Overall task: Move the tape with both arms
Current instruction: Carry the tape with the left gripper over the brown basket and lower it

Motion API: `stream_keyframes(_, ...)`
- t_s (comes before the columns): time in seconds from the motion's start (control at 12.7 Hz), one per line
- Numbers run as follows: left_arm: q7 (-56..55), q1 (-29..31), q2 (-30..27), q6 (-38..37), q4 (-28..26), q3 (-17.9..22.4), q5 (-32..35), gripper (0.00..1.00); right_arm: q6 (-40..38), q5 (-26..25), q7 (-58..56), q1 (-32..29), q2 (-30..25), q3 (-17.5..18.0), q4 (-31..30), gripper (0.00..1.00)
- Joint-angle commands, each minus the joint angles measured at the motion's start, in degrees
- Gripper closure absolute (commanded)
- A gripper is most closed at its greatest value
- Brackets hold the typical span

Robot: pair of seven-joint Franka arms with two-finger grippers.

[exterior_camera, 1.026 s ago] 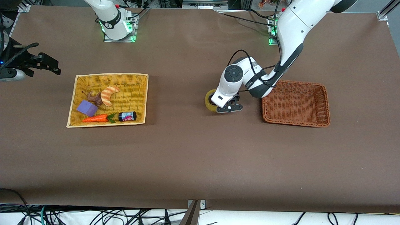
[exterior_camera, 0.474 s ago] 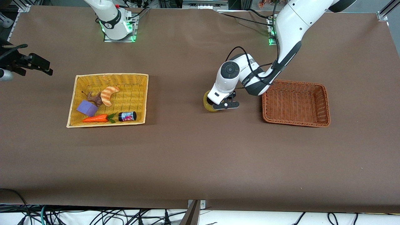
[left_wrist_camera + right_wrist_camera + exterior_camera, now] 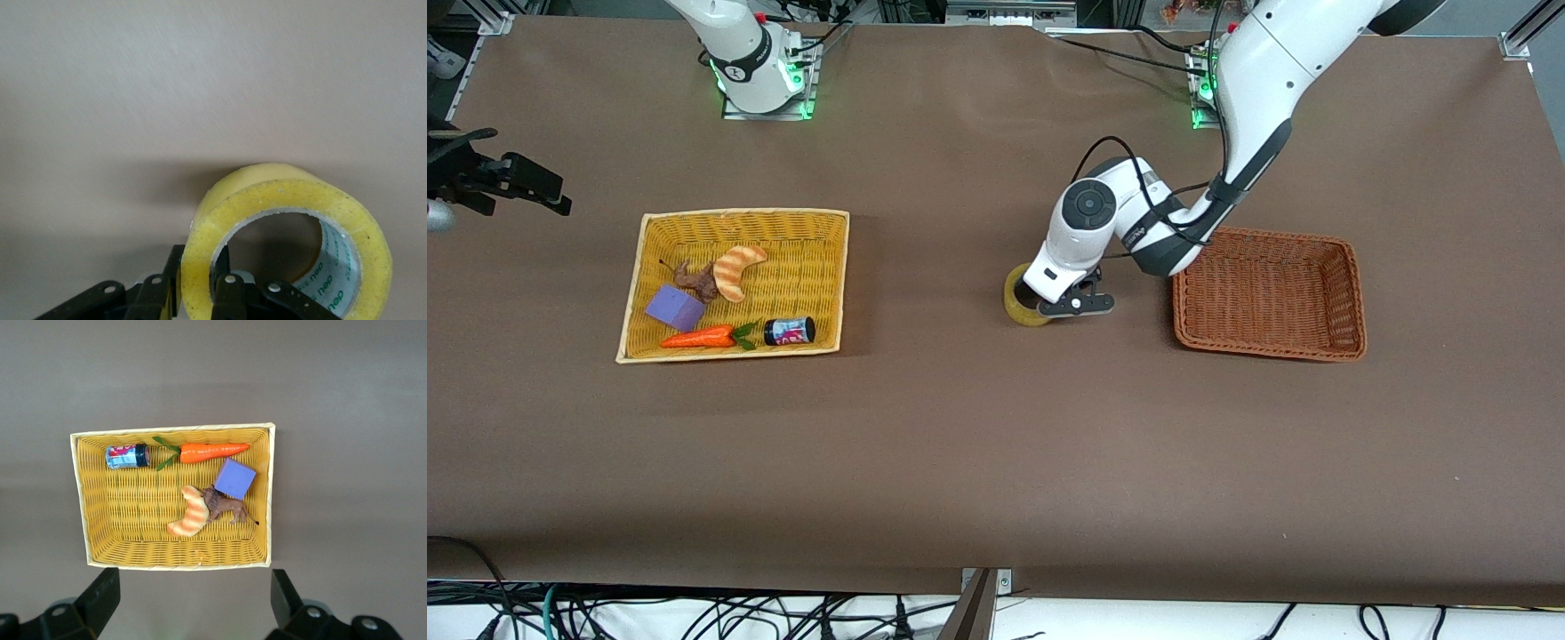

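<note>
Left wrist view: left gripper (image 3: 200,293) pinches the yellowish ring-shaped tape roll's (image 3: 287,233) wall mid-table; right gripper (image 3: 193,603) waits open; delivery remains.

The tape (image 3: 1024,307) lies on the table (image 3: 996,444) between two baskets (image 3: 1352,293).

Robotics lab bench, not a home or shop. Two white Franka-type arms, the left arm (image 3: 1258,98) and the right arm (image 3: 734,40), are bolted to metal base plates (image 3: 769,107) with green status lights along one edge of a large table (image 3: 996,462) covered in plain brown sheet. Aluminium framing (image 3: 1516,36) shows at the corners. Loose black cables (image 3: 694,613) pile below the table's edge nearest the front camera. Test props are staged in a yellow wicker basket (image 3: 734,218): toy carrot (image 3: 698,338), purple block (image 3: 675,308), plush croissant (image 3: 738,269), small can (image 3: 790,332). An orange-brown wicker basket (image 3: 1352,302) sits toward the left arm's end.
</note>
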Motion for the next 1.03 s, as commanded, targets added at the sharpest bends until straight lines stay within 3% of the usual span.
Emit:
stream_keyframes(0.0,12.13,3.40,-6.72,-10.82,2.45,-0.66,-6.14,1.00,-0.57,0.23,0.64,-0.49,-0.28,0.44,0.20,0.00)
stream_keyframes(0.16,24.88,4.63,-11.20,-22.42,6.33,2.13,-12.05,1.00,-0.57,0.23,0.64,-0.57,-0.28,0.44,0.20,0.00)
stream_keyframes(0.39,41.04,4.81,-17.18,-28.79,5.56,9.43,-14.79,1.00,-0.57,0.23,0.55,-0.57,-0.20,0.44,0.20,0.00)
stream_keyframes(0.79,56.38,4.90,-24.66,-27.75,-3.84,19.72,-14.09,1.00,-0.65,1.02,0.38,-0.57,-0.11,0.35,0.12,0.00)
stream_keyframes(0.95,61.29,4.90,-28.78,-21.72,-11.46,22.44,-11.83,1.00,-0.65,1.20,0.55,-0.57,-0.02,0.35,0.12,0.00)
